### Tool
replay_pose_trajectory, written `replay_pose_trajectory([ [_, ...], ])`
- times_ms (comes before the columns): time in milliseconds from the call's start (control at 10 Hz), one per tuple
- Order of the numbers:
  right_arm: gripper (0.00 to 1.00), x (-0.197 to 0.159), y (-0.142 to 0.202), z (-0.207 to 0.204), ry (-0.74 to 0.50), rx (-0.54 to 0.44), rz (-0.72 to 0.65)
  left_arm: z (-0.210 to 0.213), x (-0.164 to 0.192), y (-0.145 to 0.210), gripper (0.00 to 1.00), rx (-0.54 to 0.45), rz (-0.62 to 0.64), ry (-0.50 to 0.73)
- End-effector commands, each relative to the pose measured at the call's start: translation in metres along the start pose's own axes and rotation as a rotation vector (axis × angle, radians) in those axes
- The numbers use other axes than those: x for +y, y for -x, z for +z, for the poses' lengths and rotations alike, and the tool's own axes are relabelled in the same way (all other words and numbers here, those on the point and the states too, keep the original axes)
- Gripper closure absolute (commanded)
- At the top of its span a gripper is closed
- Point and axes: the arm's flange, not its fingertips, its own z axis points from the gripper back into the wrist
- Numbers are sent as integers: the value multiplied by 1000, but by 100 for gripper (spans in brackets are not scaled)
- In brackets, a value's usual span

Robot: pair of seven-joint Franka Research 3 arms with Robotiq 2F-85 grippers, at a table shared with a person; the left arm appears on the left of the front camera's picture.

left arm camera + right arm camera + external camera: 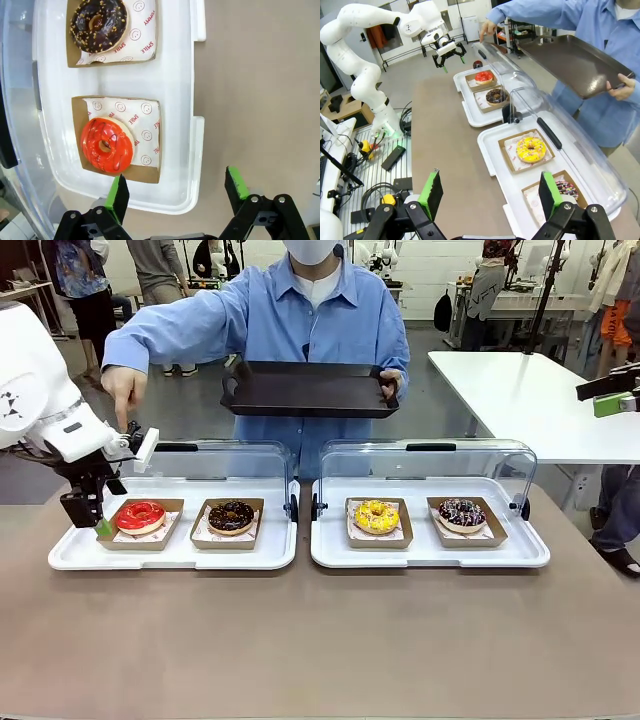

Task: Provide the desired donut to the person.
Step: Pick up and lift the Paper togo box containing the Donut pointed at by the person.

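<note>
left tool wide open, empty, hovering at red donut near tabletop's left edge, likely because person's hand points there; tray held out to receive it; right tool open, empty

Bright even light, soft shadows, glare on clear lids, wrist views bowed at edges

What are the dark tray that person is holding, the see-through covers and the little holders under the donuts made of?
Dark tray: likely plastic, matte dark brown, with moulded handle slots.
Clear covers: glossy transparent plastic, going by the see-through walls and reflections.
Cardboard holders: dull brown card with folded edges, under a white paper liner printed in red.
</note>
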Motion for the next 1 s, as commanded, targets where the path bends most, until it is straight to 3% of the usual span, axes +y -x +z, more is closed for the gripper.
replay_pose_trajectory([
  [0,0,-1,0,1,-5,-3,2,12,-5,5,0,-58,-5,-14],
  [100,0,-1,0,1,-5,-3,2,0,0,0,0,0,0,0],
  [700,0,-1,0,1,-5,-3,2,0,0,0,0,-11,0,0],
  [900,0,-1,0,1,-5,-3,2,-29,3,-4,0,36,-44,2],
])
